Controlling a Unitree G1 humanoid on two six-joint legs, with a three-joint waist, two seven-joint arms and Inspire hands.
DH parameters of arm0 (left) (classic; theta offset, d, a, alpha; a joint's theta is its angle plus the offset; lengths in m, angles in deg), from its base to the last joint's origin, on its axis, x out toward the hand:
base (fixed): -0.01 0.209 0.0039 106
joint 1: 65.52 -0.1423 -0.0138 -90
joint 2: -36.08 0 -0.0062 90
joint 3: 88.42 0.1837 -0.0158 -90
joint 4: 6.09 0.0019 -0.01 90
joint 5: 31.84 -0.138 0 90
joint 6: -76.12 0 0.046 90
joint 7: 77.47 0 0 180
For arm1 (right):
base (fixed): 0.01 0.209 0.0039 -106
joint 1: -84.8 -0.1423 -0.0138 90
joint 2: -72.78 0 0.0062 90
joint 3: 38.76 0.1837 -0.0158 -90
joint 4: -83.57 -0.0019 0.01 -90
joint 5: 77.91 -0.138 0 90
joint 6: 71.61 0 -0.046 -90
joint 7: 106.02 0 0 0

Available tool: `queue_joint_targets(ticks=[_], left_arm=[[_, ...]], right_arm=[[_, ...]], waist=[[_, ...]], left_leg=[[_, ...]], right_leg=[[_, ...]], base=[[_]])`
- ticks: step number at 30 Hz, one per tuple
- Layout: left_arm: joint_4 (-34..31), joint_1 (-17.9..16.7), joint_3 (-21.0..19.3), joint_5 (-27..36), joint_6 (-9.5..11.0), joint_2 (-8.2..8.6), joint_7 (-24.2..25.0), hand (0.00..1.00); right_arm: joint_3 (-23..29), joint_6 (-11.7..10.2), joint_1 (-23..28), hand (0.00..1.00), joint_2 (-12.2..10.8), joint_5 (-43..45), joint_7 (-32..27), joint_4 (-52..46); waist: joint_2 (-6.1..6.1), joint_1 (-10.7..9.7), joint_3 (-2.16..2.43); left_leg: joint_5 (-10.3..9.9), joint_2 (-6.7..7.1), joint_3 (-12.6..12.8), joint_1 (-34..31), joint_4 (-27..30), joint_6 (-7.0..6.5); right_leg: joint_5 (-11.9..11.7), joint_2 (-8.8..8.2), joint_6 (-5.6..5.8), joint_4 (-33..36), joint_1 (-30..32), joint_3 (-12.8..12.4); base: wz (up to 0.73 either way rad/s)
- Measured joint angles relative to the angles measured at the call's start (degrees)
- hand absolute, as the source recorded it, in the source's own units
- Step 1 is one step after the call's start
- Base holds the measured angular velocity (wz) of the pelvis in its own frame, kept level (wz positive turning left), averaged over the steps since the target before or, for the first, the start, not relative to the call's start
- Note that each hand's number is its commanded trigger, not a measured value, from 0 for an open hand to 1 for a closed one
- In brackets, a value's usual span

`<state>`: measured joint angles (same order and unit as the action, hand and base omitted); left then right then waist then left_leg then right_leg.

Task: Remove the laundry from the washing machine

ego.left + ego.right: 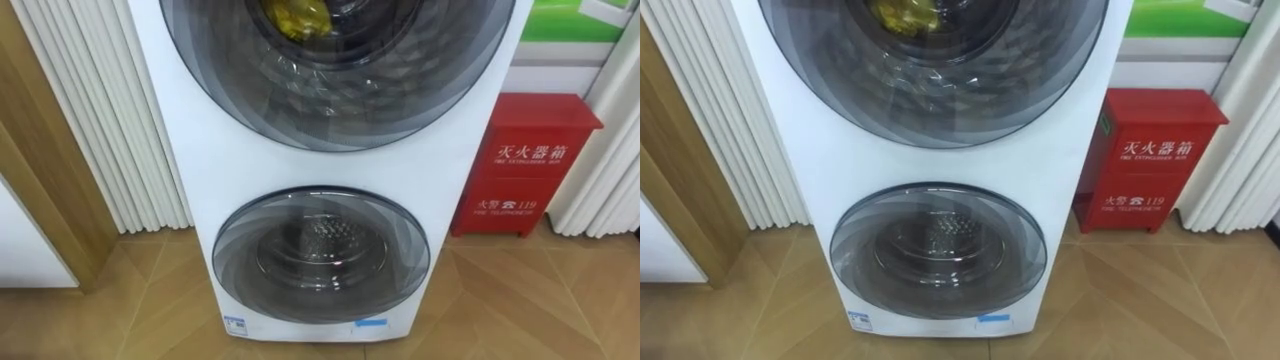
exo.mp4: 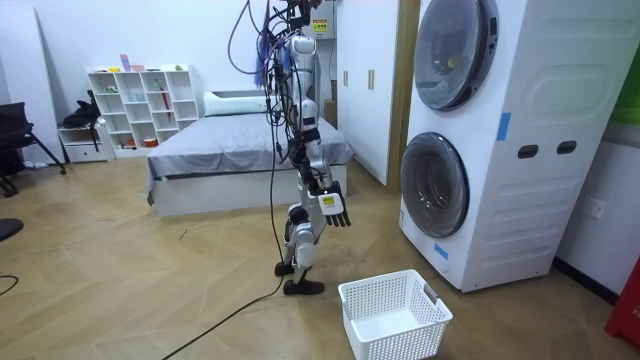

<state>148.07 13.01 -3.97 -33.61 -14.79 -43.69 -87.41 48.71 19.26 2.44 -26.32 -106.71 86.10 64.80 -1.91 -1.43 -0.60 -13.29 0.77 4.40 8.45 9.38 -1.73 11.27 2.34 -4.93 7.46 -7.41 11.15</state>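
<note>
A white basket (image 2: 378, 284) sits on the wood floor (image 2: 150, 290), nearest me. Just beyond it the robot stands facing the stacked washing machine (image 2: 520, 120). What looks like its right hand (image 2: 334, 207) hangs with fingers released. Yellow clothes (image 1: 295, 17) lie far inside, behind the closed upper door (image 1: 340, 90).

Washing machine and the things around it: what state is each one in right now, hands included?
Upper door: shut, with a yellow cloth behind the glass.
Lower door: shut; the drum behind it looks empty.
Basket: upright on the floor, empty.
Red box: shut.
Right hand: open, holding nothing, short of the machine.
</note>
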Motion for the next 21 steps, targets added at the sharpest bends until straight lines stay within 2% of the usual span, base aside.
queue_joint_targets(ticks=[3,4,6,8,10,11,14,15,17,21], left_arm=[[0.0,0.1,0.0,0.0,0.0,0.01,0.0,0.00],[0.0,0.0,0.0,0.0,0.0,0.01,0.1,0.00],[0.0,0.0,0.0,0.0,0.0,-0.03,0.5,0.00],[0.0,-0.5,-0.2,0.0,0.0,-0.12,0.8,0.00],[0.0,-0.4,-1.4,-0.2,0.0,-0.04,0.9,0.00],[0.0,-0.2,-2.1,-0.5,-0.1,0.01,0.9,0.00],[-0.1,0.0,-2.2,-0.7,-0.3,-0.74,1.0,0.00],[-0.5,-0.1,-2.1,-0.7,-0.9,-1.05,1.1,0.00],[-0.6,-0.3,-1.2,-1.3,-2.2,-1.75,0.9,0.00],[0.0,-0.6,-1.1,-2.9,-4.9,-2.64,0.8,0.00]], right_arm=[[0.0,0.0,-0.4,0.00,-0.1,0.0,-0.9,0.1],[0.0,0.1,-0.5,0.00,-0.1,-0.1,-1.2,0.0],[0.2,0.8,-1.0,0.00,0.1,1.3,-2.3,-1.0],[2.0,2.3,-1.3,0.00,0.5,4.2,-3.9,-5.8],[4.3,3.4,-3.0,0.00,1.0,4.7,-6.2,-11.8],[6.8,4.1,-5.1,0.00,1.5,5.4,-7.2,-16.9],[9.5,3.4,-12.7,0.00,4.0,5.8,-9.2,-26.9],[10.0,3.0,-14.6,0.00,5.0,5.7,-10.0,-31.6],[9.9,2.7,-17.3,0.00,6.4,5.6,-11.3,-37.4],[10.2,2.8,-22.6,0.00,7.9,7.4,-13.7,-40.7]], waist=[[-0.07,0.0,-0.01],[0.18,0.2,0.20],[-0.07,0.3,0.52],[-0.62,0.3,0.21],[-0.76,0.2,0.20],[-0.83,0.1,0.18],[-1.07,0.3,0.10],[-1.35,0.5,0.24],[-1.80,1.3,0.12],[-2.96,2.0,0.48]], left_leg=[[0.0,0.02,0.0,0.0,0.0,0.00],[0.0,0.02,0.0,0.0,0.0,0.00],[0.0,0.02,0.1,0.2,0.0,0.00],[0.0,0.01,0.0,0.2,0.0,0.00],[0.0,0.00,0.1,0.2,0.1,0.00],[0.0,0.01,0.1,0.3,0.1,-0.01],[0.0,0.01,0.1,0.8,0.1,0.00],[0.0,0.01,0.1,0.8,0.1,0.00],[0.0,-0.04,0.0,0.7,0.1,0.00],[0.0,-0.02,-0.4,-0.1,0.2,0.00]], right_leg=[[0.0,-0.01,0.02,0.0,0.0,0.0],[0.0,-0.02,0.02,0.0,0.0,0.1],[0.0,-0.03,0.02,0.2,0.1,0.0],[0.0,-0.08,0.02,0.5,-0.1,-0.1],[0.0,-0.09,0.02,0.7,-0.1,-0.3],[0.0,-0.11,0.02,0.8,-0.1,-0.3],[0.0,-0.12,0.03,1.1,0.1,-0.1],[0.0,-0.10,0.03,1.0,0.0,0.0],[0.0,-0.01,0.00,0.7,0.0,0.1],[-0.1,-0.01,-0.06,0.4,0.3,0.7]], base=[[0.00],[0.00],[0.00],[-0.08],[-0.07],[0.00],[0.05],[0.10],[0.02],[0.09]])
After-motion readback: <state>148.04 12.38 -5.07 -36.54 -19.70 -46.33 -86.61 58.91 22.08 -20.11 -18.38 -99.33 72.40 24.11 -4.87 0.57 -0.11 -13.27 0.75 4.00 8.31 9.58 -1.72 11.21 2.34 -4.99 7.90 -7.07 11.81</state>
